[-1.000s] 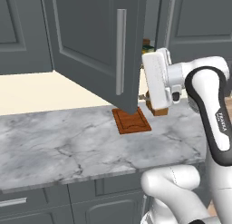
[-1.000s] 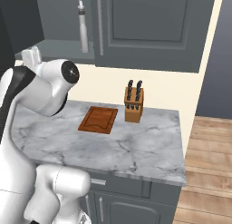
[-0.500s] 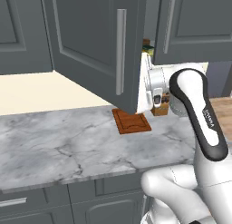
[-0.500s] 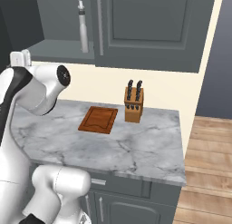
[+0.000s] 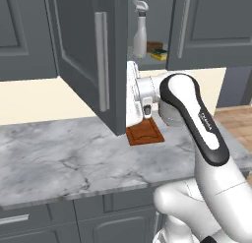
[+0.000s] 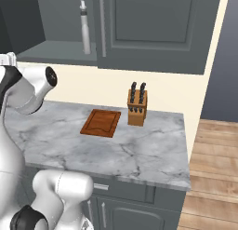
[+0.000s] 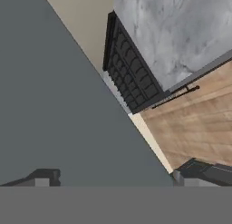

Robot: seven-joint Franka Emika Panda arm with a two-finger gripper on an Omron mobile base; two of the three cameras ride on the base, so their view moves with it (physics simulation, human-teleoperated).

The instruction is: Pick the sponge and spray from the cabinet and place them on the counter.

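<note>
The spray (image 5: 140, 33) stands upright on the shelf of the open cabinet (image 5: 78, 50). Just right of it lies the sponge (image 5: 159, 54), yellow under a green top. The right base view shows the spray (image 6: 85, 29) at the shelf's right end. My hand sits below the shelf, tucked against the back of the swung-out door, above the counter (image 5: 59, 153). In the hand view my gripper (image 7: 120, 175) is open, its fingertips (image 7: 43, 177) far apart with nothing between them. It faces the dark grey door at close range.
A small brown box (image 5: 153, 45) sits behind the sponge. A wooden cutting board (image 6: 101, 123) and a knife block (image 6: 137, 105) rest on the counter (image 6: 139, 152). The open door (image 5: 101, 65) with its long silver handle juts out over the counter.
My hand has swung left and slightly down until it lies behind the open door's edge, and the forearm has turned with it. The jaws stay wide open.
</note>
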